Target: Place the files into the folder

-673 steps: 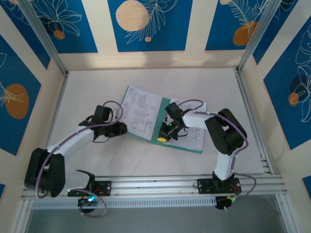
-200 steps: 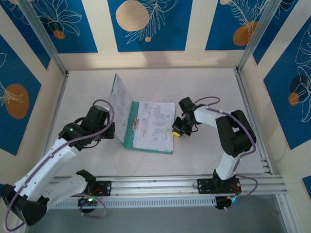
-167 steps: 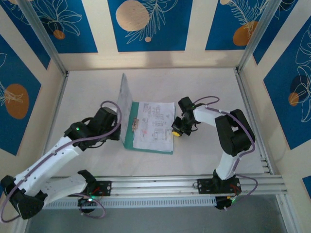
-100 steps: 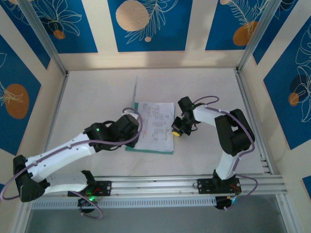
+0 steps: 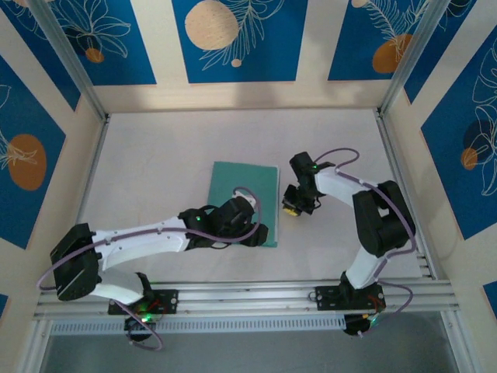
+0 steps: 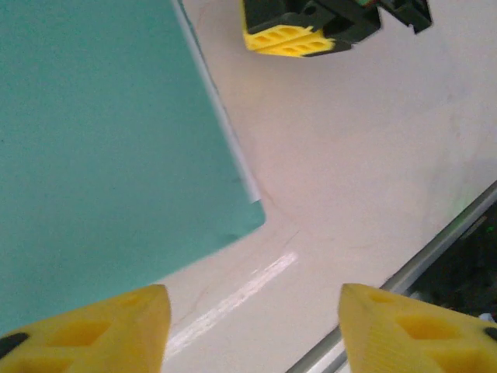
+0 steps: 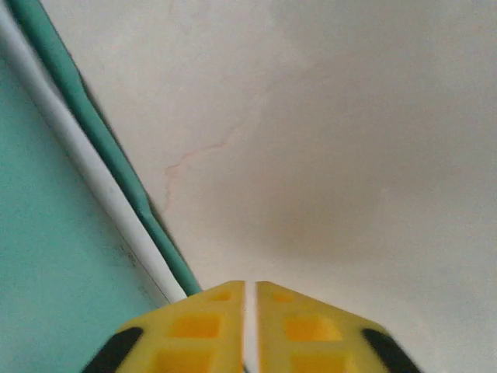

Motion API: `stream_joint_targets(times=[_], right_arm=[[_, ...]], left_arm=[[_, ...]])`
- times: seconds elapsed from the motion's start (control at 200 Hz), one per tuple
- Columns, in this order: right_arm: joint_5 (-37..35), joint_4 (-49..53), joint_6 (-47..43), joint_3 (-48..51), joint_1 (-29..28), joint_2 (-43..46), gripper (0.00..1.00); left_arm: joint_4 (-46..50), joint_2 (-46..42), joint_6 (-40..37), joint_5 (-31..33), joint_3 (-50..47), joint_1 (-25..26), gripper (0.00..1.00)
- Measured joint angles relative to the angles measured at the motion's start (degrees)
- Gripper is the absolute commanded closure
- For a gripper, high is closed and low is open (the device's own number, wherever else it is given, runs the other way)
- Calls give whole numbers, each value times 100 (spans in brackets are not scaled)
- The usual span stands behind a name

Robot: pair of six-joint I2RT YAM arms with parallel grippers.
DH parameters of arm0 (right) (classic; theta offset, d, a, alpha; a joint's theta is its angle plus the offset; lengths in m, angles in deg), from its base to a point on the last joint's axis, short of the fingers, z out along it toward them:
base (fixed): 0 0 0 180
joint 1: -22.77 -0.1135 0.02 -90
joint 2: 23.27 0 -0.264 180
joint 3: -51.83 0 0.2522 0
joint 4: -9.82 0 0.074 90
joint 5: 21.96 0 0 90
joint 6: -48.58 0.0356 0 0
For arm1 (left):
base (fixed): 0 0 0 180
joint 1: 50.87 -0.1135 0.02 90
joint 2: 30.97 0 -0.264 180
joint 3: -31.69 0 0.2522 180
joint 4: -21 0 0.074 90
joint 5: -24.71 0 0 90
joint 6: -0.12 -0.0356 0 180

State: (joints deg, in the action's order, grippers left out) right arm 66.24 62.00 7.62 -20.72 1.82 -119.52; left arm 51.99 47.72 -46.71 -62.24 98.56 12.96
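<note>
Lying closed near the middle of the tabletop [image 5: 155, 155], the folder [image 5: 245, 194] is showing you only its plain teal cover. The files [image 7: 87, 167] are sitting inside it, peeking out as a thin white strip between the two leaves along the right side.

Your left claw [image 6: 252, 326] is hovering over the folder's near right corner, fingers spread wide and gripping nothing. Your right claw [image 5: 291, 210] is moving just beside the folder's right edge, its fingers pinched almost together around a hairline gap, with nothing caught between them.

By the look of things the job is nearly finished, so the risk is in pulling away. If you are lifting the left claw carelessly, a spread finger could hook the cover's corner and flip it open. It could also drag the whole folder across the tabletop. If you are sweeping the right claw leftward, it could catch that exposed white strip and push the sheets askew or out through the open side. The two claws are also working near each other at that corner, so moving both at once is inviting a knock. You are safest raising each one straight up, one at a time.
</note>
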Motion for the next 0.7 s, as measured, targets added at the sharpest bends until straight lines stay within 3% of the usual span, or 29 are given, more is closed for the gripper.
stream_joint_targets(times=[0.155, 0.47, 0.59, 0.7], right_arm=[[-481, 422, -120, 0, 304, 739, 74], [-745, 732, -391, 223, 199, 2317, 56], [-527, 723, -470, 345, 153, 2623, 55], [-374, 710, -511, 446, 144, 2712, 55]], left_arm=[[-44, -297, 195, -151, -46, -269, 36], [855, -754, -208, -643, -918, -3187, 37], [632, -365, -472, -1150, -1145, -3703, 37], [72, 72, -553, -1580, -1405, -3882, 39]])
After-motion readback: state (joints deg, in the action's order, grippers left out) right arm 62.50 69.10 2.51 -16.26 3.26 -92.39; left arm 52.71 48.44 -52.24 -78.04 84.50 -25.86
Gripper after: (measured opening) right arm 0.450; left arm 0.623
